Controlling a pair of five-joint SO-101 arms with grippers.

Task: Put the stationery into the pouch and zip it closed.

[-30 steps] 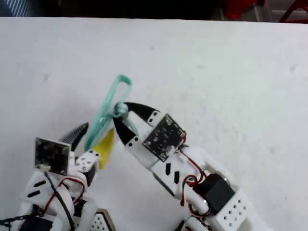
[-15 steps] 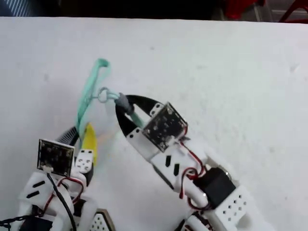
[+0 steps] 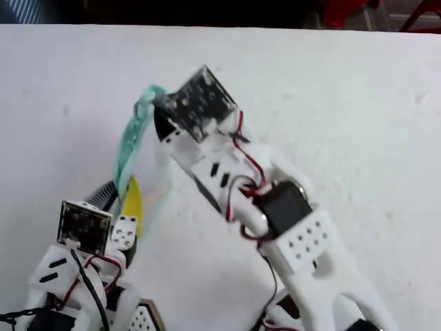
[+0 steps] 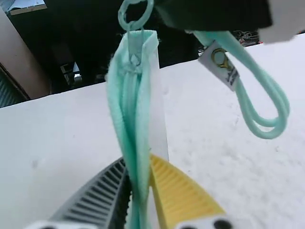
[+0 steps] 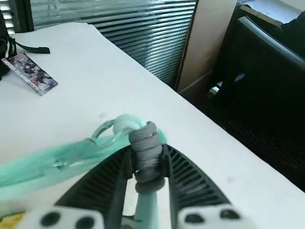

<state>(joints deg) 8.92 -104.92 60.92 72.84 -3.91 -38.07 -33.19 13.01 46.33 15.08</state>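
Gripped at its lower end by the left end effector (image 4: pixel 138 168), shut tight on the mint-green pouch (image 4: pixel 136 95) between one ribbed grey finger (image 4: pixel 95 200) and one ribbed yellow finger (image 4: pixel 178 195). Rising out of that grip as a thin, flattened strip of soft woven fabric, seen edge-on, with zip teeth running up its middle. Raised over the white desk (image 3: pixel 331 103) and slanting up and away toward the right end effector (image 5: pixel 147 153). Topped by a round mint plastic ring (image 4: pixel 136 12) at the zip's end. Hanging just beside it, a doubled loop of smooth mint cord (image 4: pixel 264 105) carrying a small white printed tag (image 4: pixel 219 62). Clamped between the right end effector's black ridged fingers: a grey wound band (image 5: pixel 145 152) on that cord, at the pouch's far end, jaws closed narrowly around it. From above, a narrow green band stretched between the two end effectors, the left one near the desk's front, the right one farther out over the desk. Lying flat on the desk in the right wrist view, well apart from the pouch, a small printed card (image 5: pixel 31 71).
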